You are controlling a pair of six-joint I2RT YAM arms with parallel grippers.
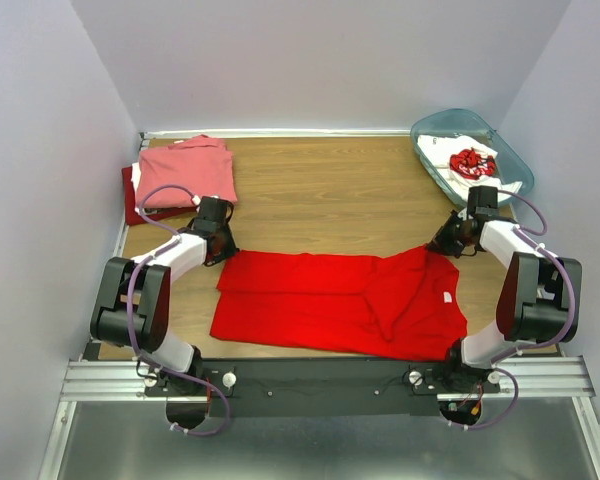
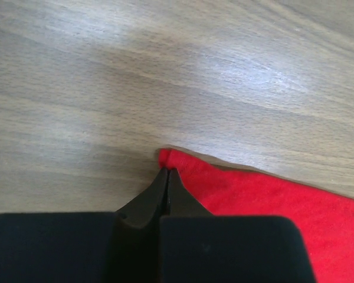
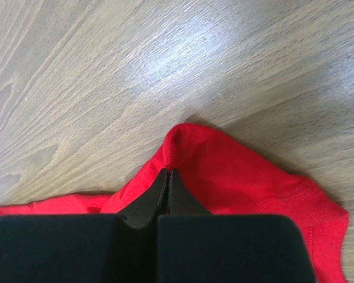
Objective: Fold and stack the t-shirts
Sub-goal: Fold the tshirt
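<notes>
On the wooden table [image 1: 320, 190], the left gripper [image 2: 167, 172] pinches the far-left corner of the red shirt [image 1: 320, 300]; the right gripper [image 3: 167, 172] pinches its far-right edge.

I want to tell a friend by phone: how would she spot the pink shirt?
On the wooden table, look to the far left corner, where folded clothes are piled. The pink shirt lies on top, paler than the darker red shirt under it and the bright red shirt spread out in front.
</notes>
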